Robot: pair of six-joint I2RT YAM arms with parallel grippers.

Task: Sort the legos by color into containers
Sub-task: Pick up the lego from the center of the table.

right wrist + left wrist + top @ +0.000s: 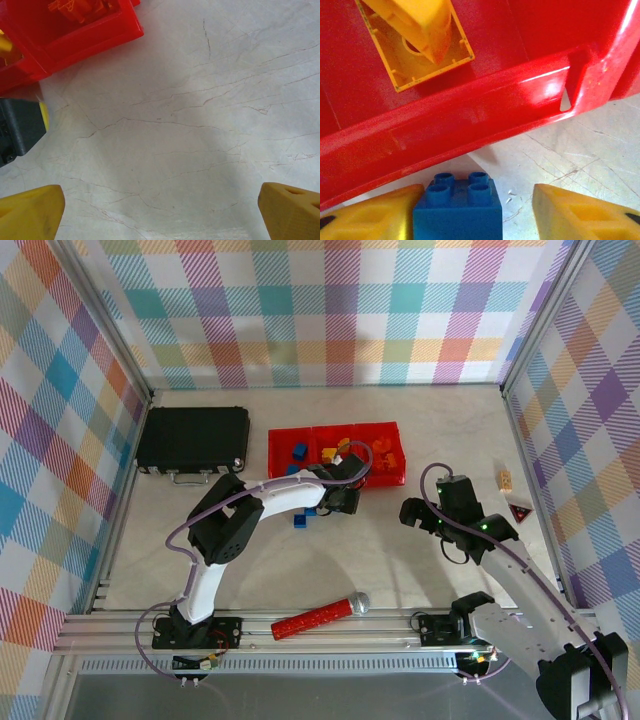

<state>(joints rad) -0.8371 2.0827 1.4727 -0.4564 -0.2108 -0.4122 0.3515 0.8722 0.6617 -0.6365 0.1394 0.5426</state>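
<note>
While the left gripper [475,207] straddles a blue lego [457,212] on the table [560,165] just outside the red containers [470,120], one finger touches it and the other seems apart, so the jaws look unclenched. An upturned yellow lego [420,45] lies inside. The right gripper [160,200] hangs spread wide over bare table.

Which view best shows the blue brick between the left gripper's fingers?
Left wrist: the blue brick sits close up, four studs clear, between the left gripper fingers, beside the red bin wall. In top external the left arm partly covers that spot; only a little of the blue brick shows by the gripper's fingers.
</note>
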